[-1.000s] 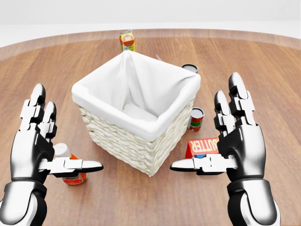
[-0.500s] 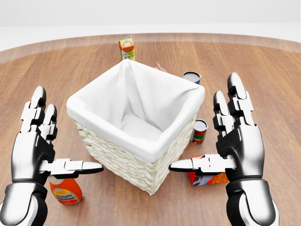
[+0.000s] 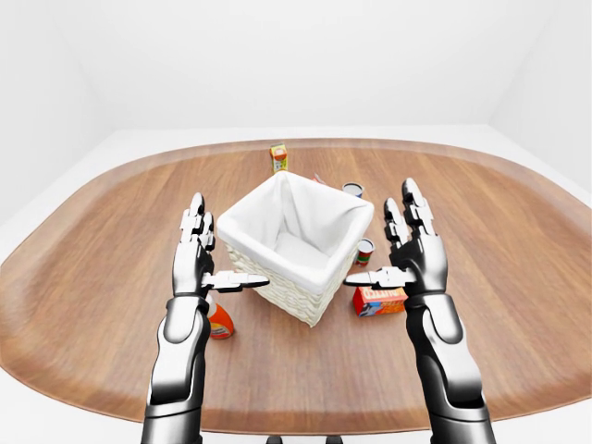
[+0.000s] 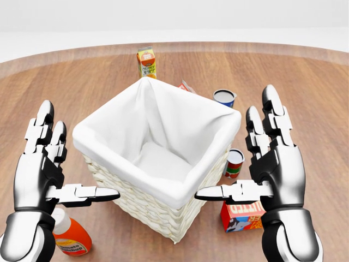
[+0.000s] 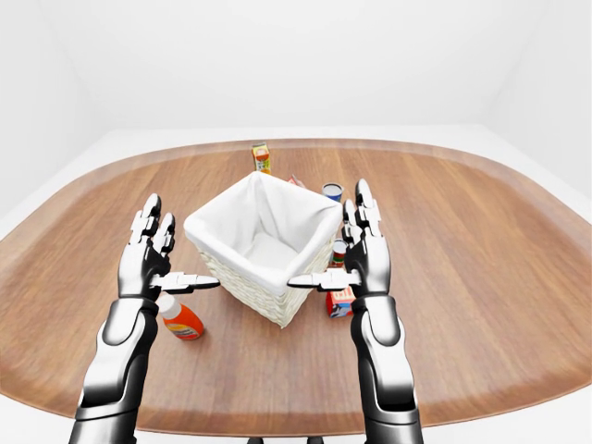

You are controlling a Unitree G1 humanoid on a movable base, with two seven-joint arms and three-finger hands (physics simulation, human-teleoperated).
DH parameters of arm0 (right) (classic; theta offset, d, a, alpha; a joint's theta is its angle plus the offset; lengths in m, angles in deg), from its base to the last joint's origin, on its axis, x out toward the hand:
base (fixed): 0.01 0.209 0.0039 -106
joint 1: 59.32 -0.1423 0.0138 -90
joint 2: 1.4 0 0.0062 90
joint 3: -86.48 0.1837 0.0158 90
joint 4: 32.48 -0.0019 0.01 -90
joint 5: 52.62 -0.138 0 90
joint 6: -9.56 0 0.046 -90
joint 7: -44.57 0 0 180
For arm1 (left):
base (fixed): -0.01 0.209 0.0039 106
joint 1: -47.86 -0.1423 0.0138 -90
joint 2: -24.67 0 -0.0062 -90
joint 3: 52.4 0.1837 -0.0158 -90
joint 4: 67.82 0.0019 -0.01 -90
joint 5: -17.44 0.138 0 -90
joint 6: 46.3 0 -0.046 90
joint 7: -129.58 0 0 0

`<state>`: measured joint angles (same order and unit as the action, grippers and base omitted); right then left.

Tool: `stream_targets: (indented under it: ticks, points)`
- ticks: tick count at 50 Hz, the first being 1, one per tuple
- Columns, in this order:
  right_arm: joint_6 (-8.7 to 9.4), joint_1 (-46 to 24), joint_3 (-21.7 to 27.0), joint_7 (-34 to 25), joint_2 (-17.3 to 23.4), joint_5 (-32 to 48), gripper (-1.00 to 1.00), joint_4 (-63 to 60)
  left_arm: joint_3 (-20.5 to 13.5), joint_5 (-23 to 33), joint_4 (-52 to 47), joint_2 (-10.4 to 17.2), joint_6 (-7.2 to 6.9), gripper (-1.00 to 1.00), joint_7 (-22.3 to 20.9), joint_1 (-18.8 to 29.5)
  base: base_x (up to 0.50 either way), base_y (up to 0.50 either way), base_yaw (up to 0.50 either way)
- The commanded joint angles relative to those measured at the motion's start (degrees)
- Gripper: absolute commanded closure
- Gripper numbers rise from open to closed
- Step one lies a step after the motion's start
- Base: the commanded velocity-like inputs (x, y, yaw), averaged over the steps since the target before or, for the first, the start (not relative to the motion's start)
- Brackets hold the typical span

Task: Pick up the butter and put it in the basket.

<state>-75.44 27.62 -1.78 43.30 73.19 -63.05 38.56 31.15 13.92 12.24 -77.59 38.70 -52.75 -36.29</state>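
The butter [image 4: 242, 214] is a small red box lying on the bench [image 4: 305, 93] just beside the basket's [image 4: 158, 164] lower right corner in the head view, right under the right robot hand [image 4: 272, 169]. The thumb crosses over its top edge in that view, but the eye views suggest the hand sits above it, not touching. My guess is it's a light, stiff carton with flat printed faces, so probably a bit slick. I'd pinch it across two opposite flat sides, near the middle so it doesn't twist out. Squeezing the corners seems like a good way to make it pop loose.

Right hand is spread wide, fingers up, thumb pointing sideways toward the basket, holding nothing. Left robot hand [image 4: 46, 169] is a mirror of that on the other side, also spread and empty.

The basket is wicker with a white cloth liner, open at the top and looks empty inside, so there's plenty of room for a drop. It's tall next to the butter, so the box needs a decent lift to clear the rim.

Other stuff around: a small can [image 4: 234, 162] close to the butter, toward the top of the head view, another can [image 4: 224, 97] further up, a juice carton [image 4: 146, 62] near the top, and an orange bottle [image 4: 70, 236] under the left hand. The nearer can looks like the only thing the hand might bump.
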Motion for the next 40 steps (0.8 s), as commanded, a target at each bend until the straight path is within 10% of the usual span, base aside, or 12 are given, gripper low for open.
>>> stream_targets:
  ticks: [1,24,26,27,40]
  points:
    - [0.00,0.7,0.0,-0.9,0.1,-0.1,-1.00,-0.1,0.1,0.0,0.0,0.0,0.00,-1.00,0.0,-0.1,0.00,0.00,0.00]
    - [-0.15,-4.9,2.4,-6.5,4.9,9.5,-1.00,10.0,-0.2,-0.4,-1.1,-0.1,0.00,-1.00,0.1,-1.1,0.01,0.00,0.00]
    - [-4.37,-6.8,3.4,-9.2,6.8,13.1,-1.00,13.7,-0.3,-0.5,-1.2,-0.1,0.00,-1.00,0.1,-0.9,0.00,0.00,0.00]
    - [-10.00,-7.9,3.6,-11.7,9.0,16.5,-1.00,17.8,-0.4,-0.5,-1.4,-0.1,0.00,-1.00,0.2,-0.8,0.00,0.00,0.00]
    - [-10.00,-13.3,6.9,-22.4,14.6,30.2,-1.00,31.2,-0.8,-1.0,-2.2,0.1,0.00,-1.00,0.3,-1.1,0.00,0.00,0.00]
